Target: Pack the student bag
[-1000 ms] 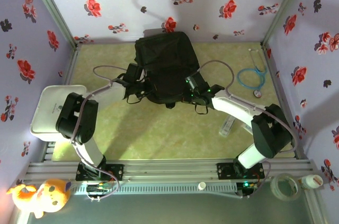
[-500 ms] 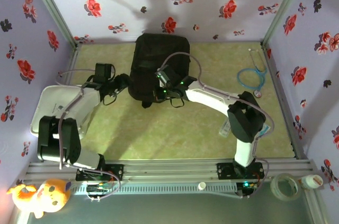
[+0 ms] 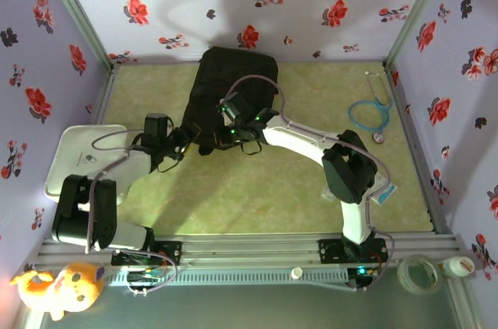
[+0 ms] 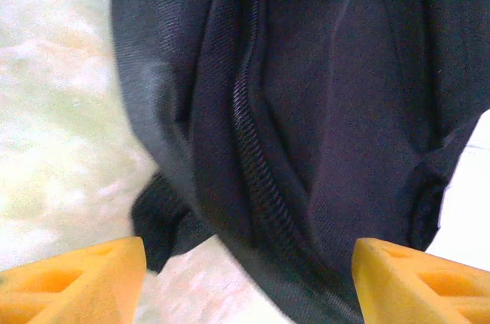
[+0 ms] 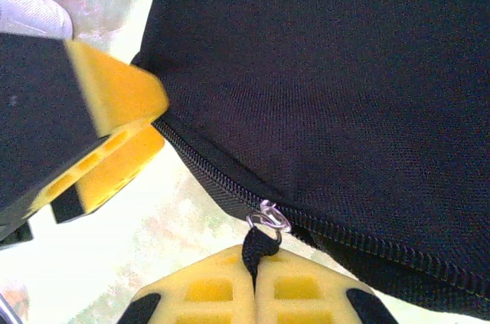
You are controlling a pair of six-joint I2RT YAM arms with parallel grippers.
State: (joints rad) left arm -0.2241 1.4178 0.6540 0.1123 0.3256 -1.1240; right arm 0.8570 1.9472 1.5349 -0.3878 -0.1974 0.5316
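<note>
Right gripper (image 5: 256, 266): jaws pinched shut on the zip pull (image 5: 260, 246), a black fabric tab hanging off a small metal ring at the bag's near edge.

Left gripper (image 4: 249, 263): jaws spread wide, holding nothing. Bag fabric and the zip track (image 4: 256, 155) are right ahead of them. From the right wrist, one of its yellow fingers sits just beside the zip, left of the pull. Can't tell whether it touches the fabric.

Student bag (image 3: 233, 96): lies flat on the table (image 3: 233, 189), centre-left. Its near end is at both grippers, its far end close to the table's far edge.

Handling, my read:
- Soft woven fabric with no frame. It looks flat, so it's probably near empty and light.
- It will bunch and slide on the table if the pull is tugged with nothing anchoring it.
- Not fragile, and it shouldn't be slippery against the foam pads.
- The tab is small and thin, so a sideways tug could slip it out of the pinch.

Where to grab:
- Use the tab for running the zip.
- The left should take a fold or seam beside the zip track, close to the pull, and brace against the pull direction.
- Pinch a ridge of fabric, not a flat panel.
</note>
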